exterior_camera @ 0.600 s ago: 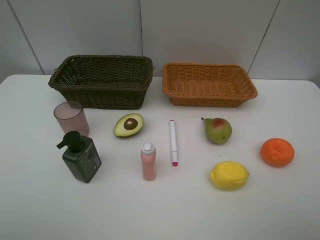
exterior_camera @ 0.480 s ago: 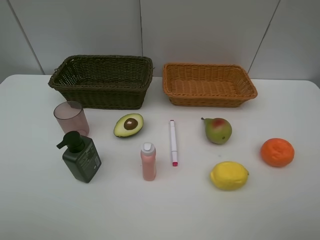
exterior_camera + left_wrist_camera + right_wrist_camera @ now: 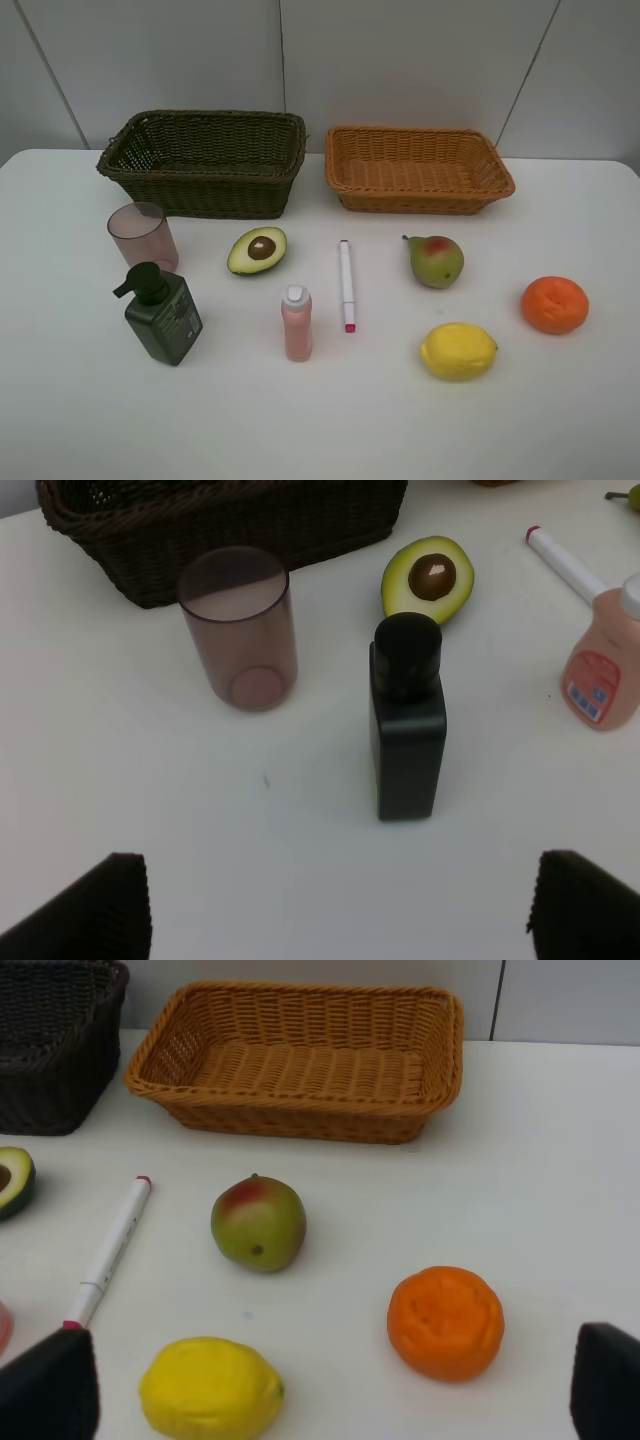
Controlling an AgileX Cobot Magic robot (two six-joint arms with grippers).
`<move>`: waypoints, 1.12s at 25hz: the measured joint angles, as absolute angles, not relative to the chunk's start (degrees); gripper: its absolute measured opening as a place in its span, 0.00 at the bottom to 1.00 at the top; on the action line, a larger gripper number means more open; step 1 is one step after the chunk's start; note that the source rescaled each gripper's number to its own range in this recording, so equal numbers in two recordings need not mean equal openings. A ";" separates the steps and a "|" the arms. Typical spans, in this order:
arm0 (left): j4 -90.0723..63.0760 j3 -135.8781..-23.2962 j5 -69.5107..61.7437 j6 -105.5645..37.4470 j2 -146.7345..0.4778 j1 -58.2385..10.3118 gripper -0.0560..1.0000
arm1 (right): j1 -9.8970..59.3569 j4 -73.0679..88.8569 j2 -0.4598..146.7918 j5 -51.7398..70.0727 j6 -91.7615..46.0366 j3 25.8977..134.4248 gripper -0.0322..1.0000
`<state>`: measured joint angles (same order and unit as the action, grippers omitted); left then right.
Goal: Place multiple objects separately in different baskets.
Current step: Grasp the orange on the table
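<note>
White table, grey wall behind, dark basket and tan basket waiting at the back, my left hand spread wide facing the pump bottle and cup, my right hand spread wide facing lemon, orange and pear, each side's pickings, I reckon.

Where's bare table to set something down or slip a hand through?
Free: the front strip before the pump bottle, small pink bottle and lemon; the lane between marker and pear. Crowded: cup, pump bottle and avocado half bunch up by the dark basket.
</note>
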<state>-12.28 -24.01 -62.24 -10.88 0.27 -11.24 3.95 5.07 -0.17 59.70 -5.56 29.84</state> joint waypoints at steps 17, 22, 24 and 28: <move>-12.28 -24.01 -62.24 -10.88 0.27 -11.24 1.00 | 3.95 5.07 -0.17 59.70 -5.56 29.84 1.00; -12.28 -24.01 -62.24 -10.88 0.27 -11.24 1.00 | 3.95 5.07 -0.17 59.70 -5.56 29.84 1.00; -12.28 -24.01 -62.24 -10.88 0.27 -11.24 1.00 | 3.95 5.07 -0.17 59.70 -5.56 29.84 1.00; -12.28 -24.01 -62.24 -10.88 0.27 -11.24 1.00 | 3.95 5.02 -0.17 59.70 -5.56 29.84 1.00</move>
